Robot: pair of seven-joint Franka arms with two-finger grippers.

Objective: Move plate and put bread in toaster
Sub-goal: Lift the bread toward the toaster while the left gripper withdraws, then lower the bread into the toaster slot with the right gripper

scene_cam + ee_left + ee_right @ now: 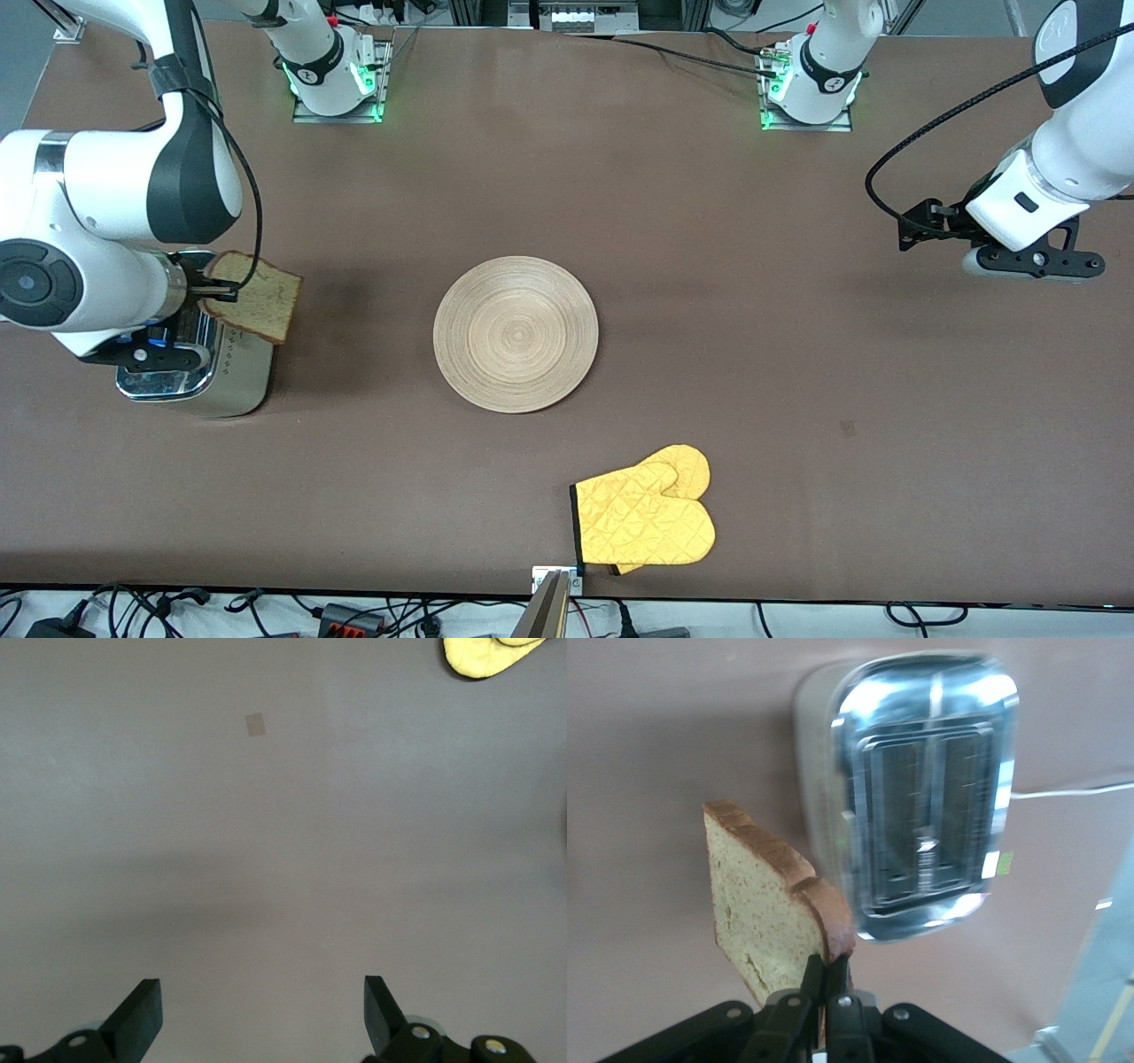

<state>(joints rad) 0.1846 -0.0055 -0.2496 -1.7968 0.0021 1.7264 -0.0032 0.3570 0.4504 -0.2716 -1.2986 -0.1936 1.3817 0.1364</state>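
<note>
Right gripper (215,285) is up in the air over the toaster (199,372), at the right arm's end of the bench (797,425), and it pinches the bread (257,297) by one edge. I think it holds only the edge so the rest of the slice can hang free and slide down into a slot. From the front, the wooden plate (516,334) sits bare in the middle of the bench, well apart from the toaster, so the arm has room to work. A yellow oven mitt (647,518) lies nearer to the front camera than the plate. The left gripper (1032,261) waits over the left arm's end of the bench, out of the way. In the left wrist view, the left gripper (262,1014) is spread wide with nothing in it, and only bare bench and a corner of the oven mitt (483,654) show below. In the right wrist view, the right gripper (826,992) is squeezed tight on the crust of the bread (766,908). The slice hangs beside the shiny toaster (921,788), not yet over its two slots, so I think it must line up with a slot before it goes down.
</note>
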